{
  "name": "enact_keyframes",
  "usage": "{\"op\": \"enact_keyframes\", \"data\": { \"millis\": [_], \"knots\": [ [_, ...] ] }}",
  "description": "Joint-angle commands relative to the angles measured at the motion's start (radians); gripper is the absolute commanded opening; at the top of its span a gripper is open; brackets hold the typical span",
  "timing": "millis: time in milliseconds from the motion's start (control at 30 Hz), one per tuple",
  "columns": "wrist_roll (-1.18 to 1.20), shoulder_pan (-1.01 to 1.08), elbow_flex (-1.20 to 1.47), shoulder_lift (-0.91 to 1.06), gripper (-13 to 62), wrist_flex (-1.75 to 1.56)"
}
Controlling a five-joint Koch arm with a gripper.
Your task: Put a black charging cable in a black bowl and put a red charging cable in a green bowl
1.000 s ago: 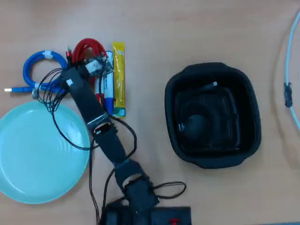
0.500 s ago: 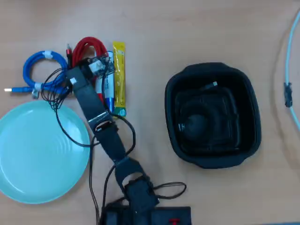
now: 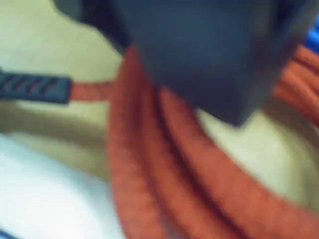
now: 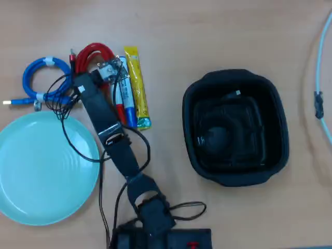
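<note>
In the overhead view the gripper (image 4: pixel 106 67) is set over the red charging cable (image 4: pixel 91 53) at the upper left of the frame, a placement judged to be for a grasp; whether the fingers are open or closed on it cannot be told, since the blurred wrist view shows only a dark body over the red loops. The green bowl (image 4: pixel 31 176) is seen empty at the lower left of the bench (image 4: pixel 207 31), near the coil. The black charging cable (image 4: pixel 236 94) is seen inside the black bowl (image 4: pixel 233 176) at right, so that half is judged done.

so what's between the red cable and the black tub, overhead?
Overhead view: beside the red charging cable lie two markers and a yellow sachet; then bare table up to the black bowl.
</note>
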Motion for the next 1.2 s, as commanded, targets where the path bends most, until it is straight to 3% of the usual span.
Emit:
{"op": "enact_keyframes", "data": {
  "millis": [0, 133, 333, 600, 1167],
  "knots": [
    [-0.028, -0.009, -0.041, 0.009, -7.1, 0.041],
    [-0.049, -0.034, -0.051, 0.037, -7.1, 0.109],
    [-0.170, -0.092, -0.043, 0.407, -7.1, 0.175],
    [-0.224, -0.152, -0.043, 0.584, -7.1, 0.176],
    [-0.252, -0.446, -0.025, 0.652, -7.1, 0.241]
  ]
}}
